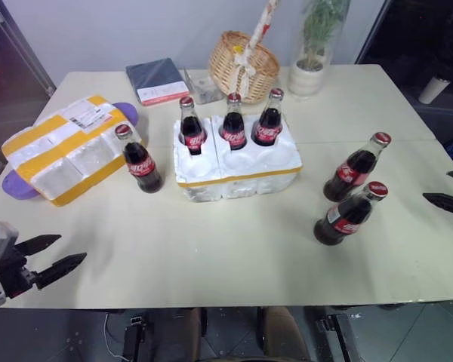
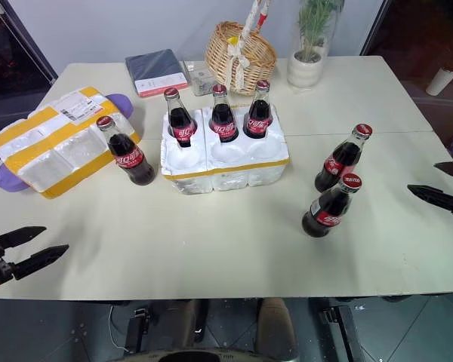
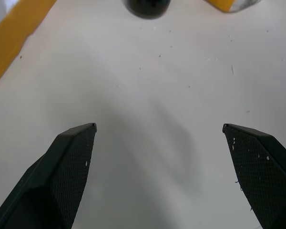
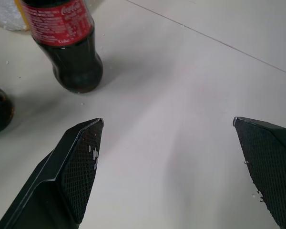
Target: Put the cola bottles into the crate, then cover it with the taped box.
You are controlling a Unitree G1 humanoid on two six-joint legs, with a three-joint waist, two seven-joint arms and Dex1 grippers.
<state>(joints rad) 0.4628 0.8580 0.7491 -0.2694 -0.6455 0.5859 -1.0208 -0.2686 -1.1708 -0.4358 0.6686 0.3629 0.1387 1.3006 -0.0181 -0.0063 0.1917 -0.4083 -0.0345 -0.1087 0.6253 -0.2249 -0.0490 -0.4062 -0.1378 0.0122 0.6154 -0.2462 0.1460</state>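
The white foam crate [image 1: 238,172] with a yellow tape band stands mid-table. Three cola bottles [image 1: 233,124] sit upright in its back row of wells; the front wells are empty. Another bottle [image 1: 140,162] stands on the table just left of the crate, and two more [image 1: 355,170] [image 1: 349,215] stand to its right. The taped box [image 1: 64,147] lies at the far left. My left gripper [image 1: 60,253] hovers open at the table's front-left edge, holding nothing. Out past the two right bottles, my right gripper [image 1: 451,188] is open and empty; its wrist view shows two bottles off to the left.
A wicker basket [image 1: 244,64], a dark notebook [image 1: 157,81], a small clear container [image 1: 204,87] and a potted plant [image 1: 313,53] line the table's back. A purple object [image 1: 19,185] lies under the taped box. The table's front middle [image 1: 226,249] is bare.
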